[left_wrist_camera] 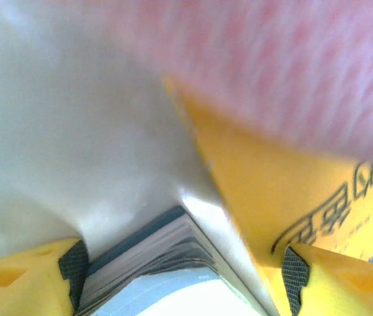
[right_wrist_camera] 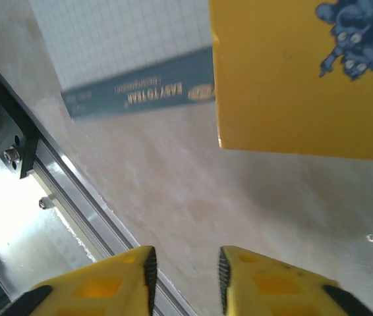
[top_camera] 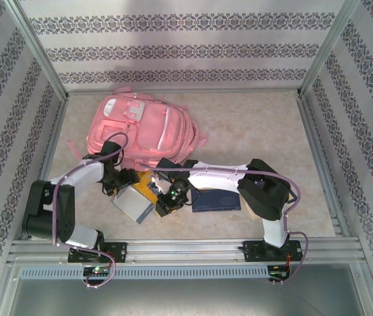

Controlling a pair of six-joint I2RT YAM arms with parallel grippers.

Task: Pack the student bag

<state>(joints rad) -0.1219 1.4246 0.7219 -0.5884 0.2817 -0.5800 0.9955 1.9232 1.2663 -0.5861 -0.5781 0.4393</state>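
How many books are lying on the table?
4: a grey book by the left hand, a yellow book next to it, a dark blue book further right, another partly under the right arm. Others may be hidden.

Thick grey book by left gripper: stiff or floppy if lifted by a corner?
Probably floppy: the thick grey book shows many thin, fanned pages under a thin cover. Likely heavy for its size, so a corner grip may droop.

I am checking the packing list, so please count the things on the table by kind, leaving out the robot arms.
Backpacks: 1 (the pink student bag)
Books: 4 (the yellow book, the grey grid-covered book, the dark blue book, the book partly under the right arm)
Total: 5
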